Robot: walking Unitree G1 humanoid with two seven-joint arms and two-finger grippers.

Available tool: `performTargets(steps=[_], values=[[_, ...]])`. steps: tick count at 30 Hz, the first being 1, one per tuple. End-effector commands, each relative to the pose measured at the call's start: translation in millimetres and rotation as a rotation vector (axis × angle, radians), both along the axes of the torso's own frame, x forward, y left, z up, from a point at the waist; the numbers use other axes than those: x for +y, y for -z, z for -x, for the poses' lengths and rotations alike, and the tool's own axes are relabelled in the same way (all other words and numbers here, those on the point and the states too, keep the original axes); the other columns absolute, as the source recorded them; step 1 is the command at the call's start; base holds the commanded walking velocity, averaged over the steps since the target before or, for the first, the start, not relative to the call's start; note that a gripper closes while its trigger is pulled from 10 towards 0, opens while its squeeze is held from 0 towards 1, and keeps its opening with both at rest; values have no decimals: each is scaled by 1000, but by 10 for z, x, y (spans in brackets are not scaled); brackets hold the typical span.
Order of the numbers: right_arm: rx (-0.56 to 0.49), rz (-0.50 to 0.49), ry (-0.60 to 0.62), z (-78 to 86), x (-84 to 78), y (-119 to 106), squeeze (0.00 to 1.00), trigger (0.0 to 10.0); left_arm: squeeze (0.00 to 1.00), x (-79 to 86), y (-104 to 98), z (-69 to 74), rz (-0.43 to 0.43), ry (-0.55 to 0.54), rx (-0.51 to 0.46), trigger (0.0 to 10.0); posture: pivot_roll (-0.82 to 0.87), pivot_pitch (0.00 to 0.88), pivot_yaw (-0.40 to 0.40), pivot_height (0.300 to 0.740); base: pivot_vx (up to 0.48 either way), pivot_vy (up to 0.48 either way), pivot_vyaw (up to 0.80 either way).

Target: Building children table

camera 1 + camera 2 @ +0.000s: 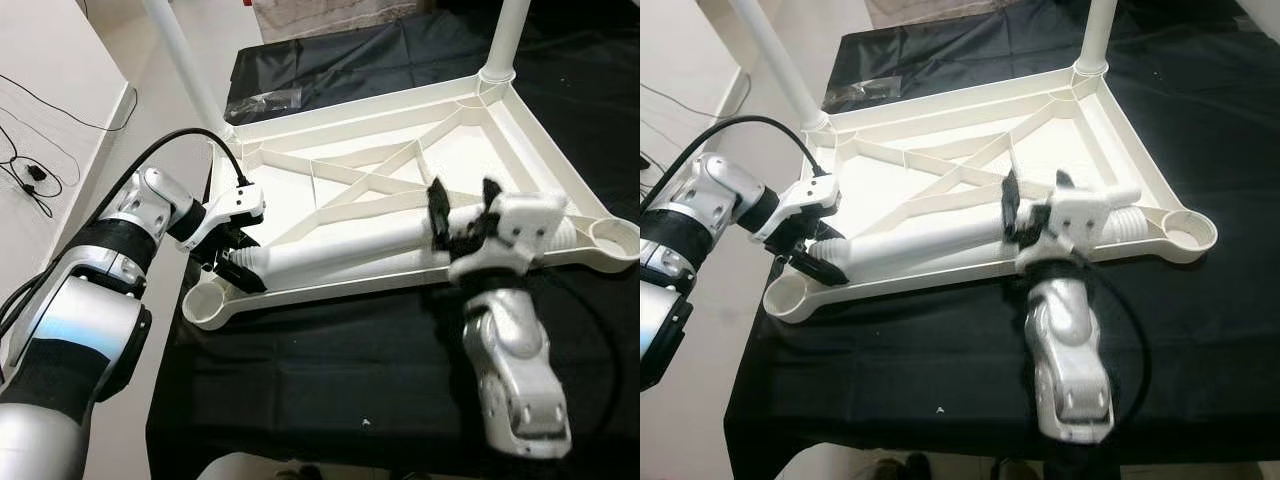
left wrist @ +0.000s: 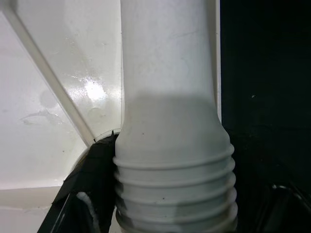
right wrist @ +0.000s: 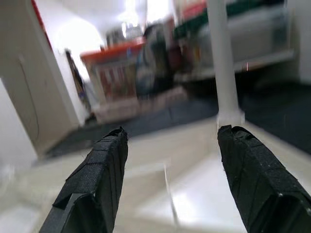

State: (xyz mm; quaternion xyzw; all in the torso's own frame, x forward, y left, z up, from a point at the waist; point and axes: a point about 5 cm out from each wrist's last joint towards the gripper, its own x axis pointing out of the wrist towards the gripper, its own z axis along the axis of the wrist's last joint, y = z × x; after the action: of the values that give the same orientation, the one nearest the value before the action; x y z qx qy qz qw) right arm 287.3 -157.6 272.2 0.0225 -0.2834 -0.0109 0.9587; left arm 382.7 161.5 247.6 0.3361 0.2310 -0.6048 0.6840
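The white table top (image 1: pixel 470 160) lies upside down on a black cloth. Two white legs (image 1: pixel 185 60) (image 1: pixel 508 35) stand upright in its far corner sockets. A third, loose leg (image 1: pixel 340 255) lies along the near rim. My left gripper (image 1: pixel 232 262) is open around that leg's threaded end (image 2: pixel 175 189), just beside the near-left corner socket (image 1: pixel 205 300). One black finger (image 2: pixel 90 189) presses against the thread. My right gripper (image 1: pixel 464 195) is moving over the leg's other end, fingers pointing up and open, with nothing between them (image 3: pixel 175 132).
The near-right corner socket (image 1: pixel 612 238) lies past the right wrist. A clear plastic bag (image 1: pixel 265 98) sits on the black cloth (image 1: pixel 320 370) behind the top. Cables (image 1: pixel 30 175) trail on the pale floor at left, beyond the cloth's edge.
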Motion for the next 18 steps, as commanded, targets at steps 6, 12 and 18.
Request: performTargets(steps=[6,12,18], values=[[-72,-41,-22,19,41,-192,0,10000,0,10,176,-83,10,-136,-155,0,91,213,165,740,0,0,0],[-67,-42,-28,-9,45,-172,0,10000,0,-46,122,-133,69,-185,-240,0,94,189,142,740,0,0,0],[-64,-40,-39,-48,43,-164,0,10000,0,-61,78,-175,132,-246,-321,0,86,171,125,740,0,0,0]])
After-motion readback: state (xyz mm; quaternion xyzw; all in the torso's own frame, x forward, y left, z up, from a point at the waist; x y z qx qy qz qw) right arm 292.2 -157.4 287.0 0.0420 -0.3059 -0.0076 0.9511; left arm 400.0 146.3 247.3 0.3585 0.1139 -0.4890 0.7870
